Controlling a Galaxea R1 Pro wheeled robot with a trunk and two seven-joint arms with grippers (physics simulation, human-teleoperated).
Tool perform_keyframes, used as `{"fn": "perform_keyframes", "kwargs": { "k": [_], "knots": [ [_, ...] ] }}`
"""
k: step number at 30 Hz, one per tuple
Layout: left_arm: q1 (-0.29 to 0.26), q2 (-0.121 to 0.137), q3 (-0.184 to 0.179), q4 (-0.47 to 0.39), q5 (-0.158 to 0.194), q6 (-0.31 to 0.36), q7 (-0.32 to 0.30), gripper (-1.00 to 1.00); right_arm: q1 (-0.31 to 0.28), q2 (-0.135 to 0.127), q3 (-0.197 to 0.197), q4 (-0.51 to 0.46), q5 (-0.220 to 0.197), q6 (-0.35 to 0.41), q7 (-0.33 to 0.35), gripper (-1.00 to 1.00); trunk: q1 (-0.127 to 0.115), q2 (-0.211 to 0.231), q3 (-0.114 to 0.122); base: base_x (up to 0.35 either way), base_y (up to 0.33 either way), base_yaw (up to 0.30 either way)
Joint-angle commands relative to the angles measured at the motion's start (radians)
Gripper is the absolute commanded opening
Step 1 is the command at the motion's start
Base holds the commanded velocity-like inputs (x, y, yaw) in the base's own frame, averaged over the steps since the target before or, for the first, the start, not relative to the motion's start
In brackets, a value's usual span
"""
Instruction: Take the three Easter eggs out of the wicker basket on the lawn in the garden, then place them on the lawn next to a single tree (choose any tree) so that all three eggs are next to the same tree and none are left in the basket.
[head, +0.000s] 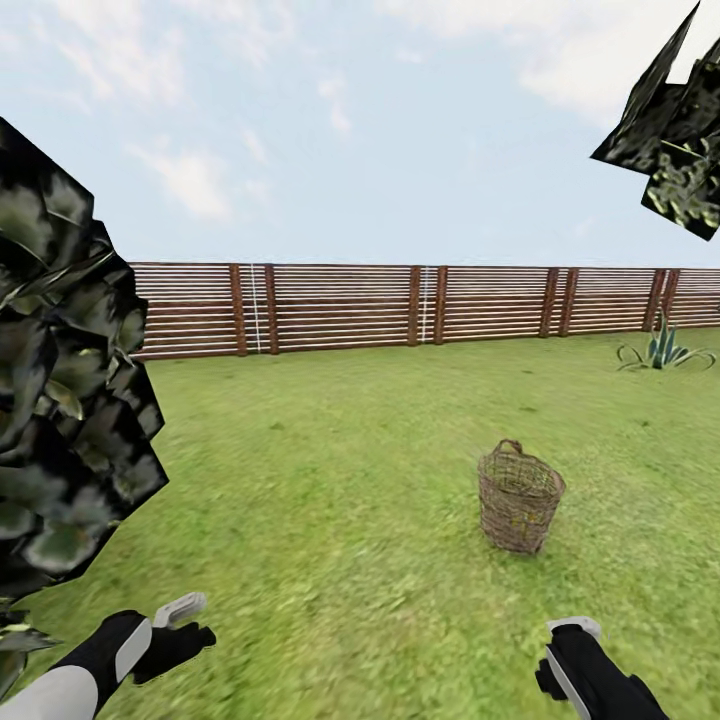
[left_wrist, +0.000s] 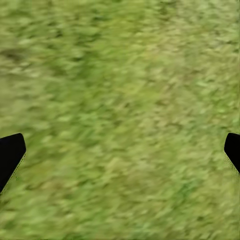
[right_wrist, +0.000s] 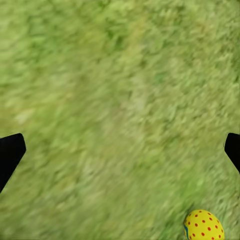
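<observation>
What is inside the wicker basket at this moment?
The wicker basket stands upright on the lawn; its weave hides the inside, so its contents cannot be told. One red-dotted Easter egg lies on grass in the right wrist view.

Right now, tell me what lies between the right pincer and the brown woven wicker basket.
Only bare green lawn in the head view, between right pincer and brown woven wicker basket.

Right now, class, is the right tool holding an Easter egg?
No: the dotted Easter egg lies on the lawn, while the right tool is open and empty.
</observation>
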Motion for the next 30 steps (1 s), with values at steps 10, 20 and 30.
{"fn": "perform_keyframes", "kwargs": {
  "k": [10, 20, 30],
  "knots": [
    [0.0, 0.001, 0.002, -0.001, 0.008, 0.007, 0.0, 1.0, 0.0, -0.001, 0.0, -0.001, 0.009, 0.006, 0.004, 1.0, 0.0, -0.001, -0.001, 0.327, 0.083, 0.0],
    [0.0, 0.001, 0.002, -0.001, 0.008, 0.006, -0.001, 1.0, 0.0, -0.002, 0.0, -0.001, 0.008, 0.005, 0.004, 1.0, 0.0, -0.001, -0.001, 0.328, 0.083, 0.0],
    [0.0, 0.0, 0.002, -0.001, 0.008, 0.006, 0.0, 1.0, 0.0, 0.0, 0.002, -0.001, 0.009, 0.005, 0.004, 1.0, 0.0, -0.001, -0.001, 0.328, 0.083, 0.0]
  ]
}}
